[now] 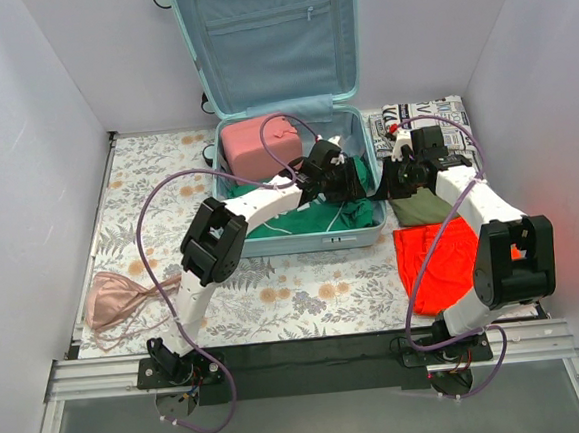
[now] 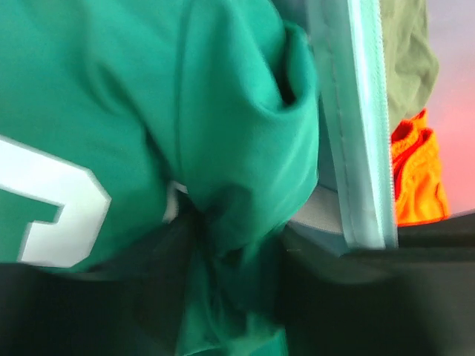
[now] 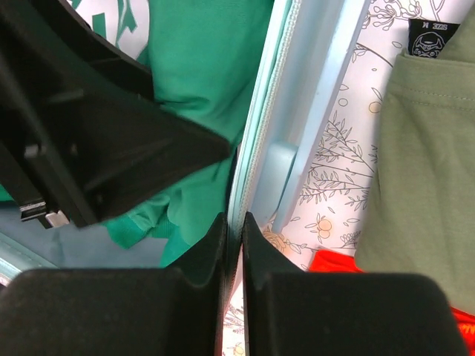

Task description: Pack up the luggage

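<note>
Nearest your side of the floral table cover, a pink garment lies crumpled at the left and an orange-red garment lies at the right. An olive shirt is just beyond the orange-red one.

Farther in, at the middle, you have the luggage lying open, its base on the cover and its lid standing up against the back wall. Your right gripper sits at the base's right wall, its fingers pinched almost together on the thin zip edge of the rim. Your left gripper hangs inside the base over a green jersey. A fold of that cloth runs down between its fingers, but you cannot tell whether they grip it or stand loose.

Behind the jersey, a pink bag fills the base's far left corner.
</note>
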